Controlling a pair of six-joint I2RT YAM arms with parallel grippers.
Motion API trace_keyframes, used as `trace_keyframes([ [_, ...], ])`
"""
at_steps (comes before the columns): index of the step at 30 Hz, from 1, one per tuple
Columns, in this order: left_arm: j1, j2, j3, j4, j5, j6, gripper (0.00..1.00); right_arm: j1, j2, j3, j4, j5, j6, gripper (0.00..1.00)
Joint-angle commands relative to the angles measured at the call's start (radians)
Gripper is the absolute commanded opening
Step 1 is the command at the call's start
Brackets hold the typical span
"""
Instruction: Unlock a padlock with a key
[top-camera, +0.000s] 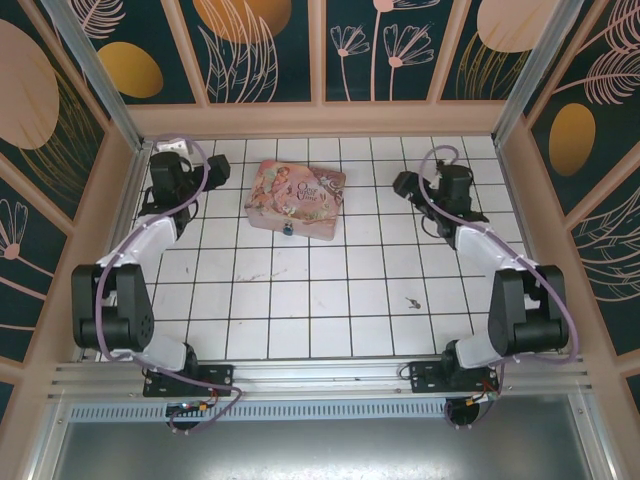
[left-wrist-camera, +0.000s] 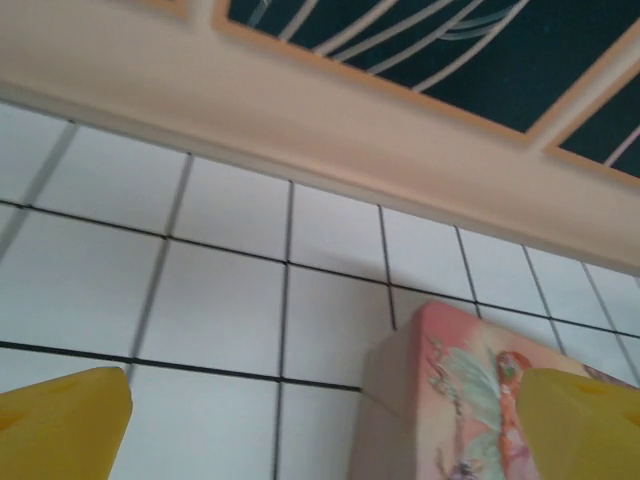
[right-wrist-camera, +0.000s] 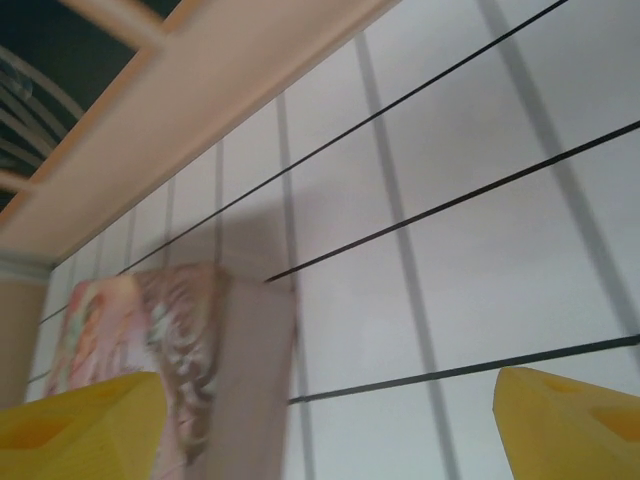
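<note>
A tiny blue padlock (top-camera: 287, 230) sits at the near edge of the pink floral tin box (top-camera: 295, 200). The small dark key (top-camera: 411, 301) lies flat on a white tile to the right and nearer the arms, well away from both grippers. My left gripper (top-camera: 215, 167) hovers just left of the tin, open, its yellow fingertips (left-wrist-camera: 62, 425) wide apart with nothing between them. My right gripper (top-camera: 405, 184) is to the right of the tin, open with nothing between its fingertips (right-wrist-camera: 572, 425). The tin's side (right-wrist-camera: 200, 350) shows in the right wrist view.
The white tiled floor (top-camera: 330, 290) is boxed in by a wooden rim (top-camera: 320, 118) and patterned dark walls. Both arm bases are bolted to the metal rail (top-camera: 320, 375) at the near edge. A wide stretch of tiles separates the tin from the key.
</note>
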Motion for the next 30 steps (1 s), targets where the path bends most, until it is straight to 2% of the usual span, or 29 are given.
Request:
trace_keyframes([
  [1, 0.002, 0.076, 0.065, -0.056, 0.144, -0.108, 0.98, 0.049, 0.072, 0.081, -0.027, -0.079, 0.069, 0.85],
  [9, -0.046, 0.224, 0.13, -0.022, 0.203, -0.16, 0.96, 0.125, 0.236, 0.155, 0.034, -0.091, 0.154, 0.83],
  [16, -0.121, 0.304, 0.173, 0.012, 0.22, -0.185, 0.95, 0.169, 0.298, 0.175, 0.058, -0.093, 0.163, 0.83],
  [22, -0.163, 0.299, 0.143, 0.04, 0.231, -0.209, 0.94, 0.182, 0.322, 0.167, 0.111, -0.126, 0.19, 0.82],
  [30, -0.234, 0.209, 0.019, 0.106, 0.245, -0.262, 0.93, 0.231, 0.33, 0.169, 0.131, -0.141, 0.199, 0.77],
])
